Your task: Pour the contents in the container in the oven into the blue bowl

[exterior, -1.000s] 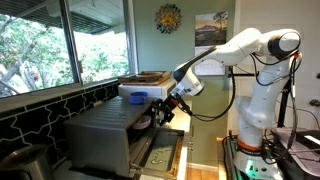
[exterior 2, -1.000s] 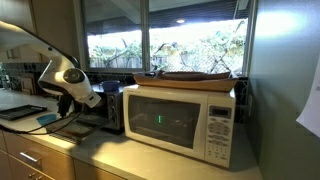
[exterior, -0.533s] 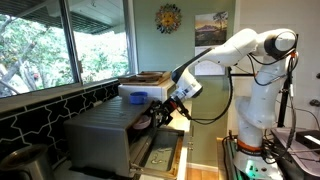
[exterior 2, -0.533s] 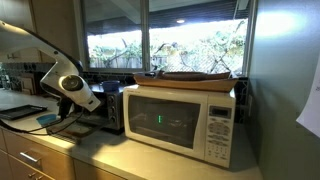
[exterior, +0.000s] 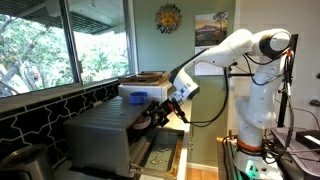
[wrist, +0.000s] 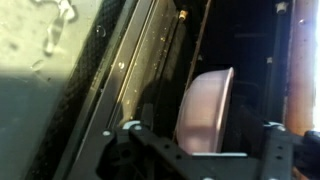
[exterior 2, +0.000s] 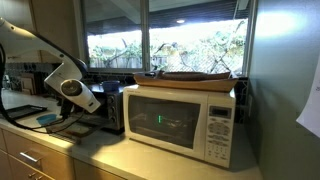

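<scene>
- One arm (exterior: 225, 50) at work, with the gripper (exterior: 158, 117) set in the mouth of the oven (exterior: 105, 135), held low and level over the dropped door (exterior: 160, 155); probably the only way into so shallow an opening.
- Open-handed: in the wrist view, fingers (wrist: 127, 140) spread wide to either side and closed on nothing, so as to take a round wall between them.
- Inside the cavity, just ahead of the fingertips and roughly centred in the gap: the container (wrist: 205, 108), pale purple, not yet touched as far as can be told.
- Seen edge-on and tilted in the wrist view, more likely from a rolled camera than from a tipped cup; contents hidden.
- Judged as the reach-and-align step, with grasp, withdrawal and pour all to come.
- Calls next for a short advance and a firm close on the container's wall, then a level path out, to avoid spilling and to clear the oven's upper edge.
- On top of the oven in an exterior view, to the side of the white microwave (exterior 2: 180, 120): what may be the blue bowl (exterior 2: 46, 120), a bluish patch too small to confirm; outside the oven, hence a carry before any pouring.
</scene>
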`<control>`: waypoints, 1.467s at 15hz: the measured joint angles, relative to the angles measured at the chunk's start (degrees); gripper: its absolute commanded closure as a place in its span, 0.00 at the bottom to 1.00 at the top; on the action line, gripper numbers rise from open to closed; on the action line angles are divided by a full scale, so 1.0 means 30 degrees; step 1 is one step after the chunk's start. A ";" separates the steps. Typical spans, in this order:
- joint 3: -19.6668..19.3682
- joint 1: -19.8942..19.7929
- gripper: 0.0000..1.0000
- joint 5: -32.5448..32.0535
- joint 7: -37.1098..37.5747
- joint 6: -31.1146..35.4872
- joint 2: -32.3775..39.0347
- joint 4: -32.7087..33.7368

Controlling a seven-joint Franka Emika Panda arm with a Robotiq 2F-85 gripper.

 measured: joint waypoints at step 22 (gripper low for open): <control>0.0115 -0.0305 0.76 0.4081 -0.2980 0.0869 0.1239 0.0817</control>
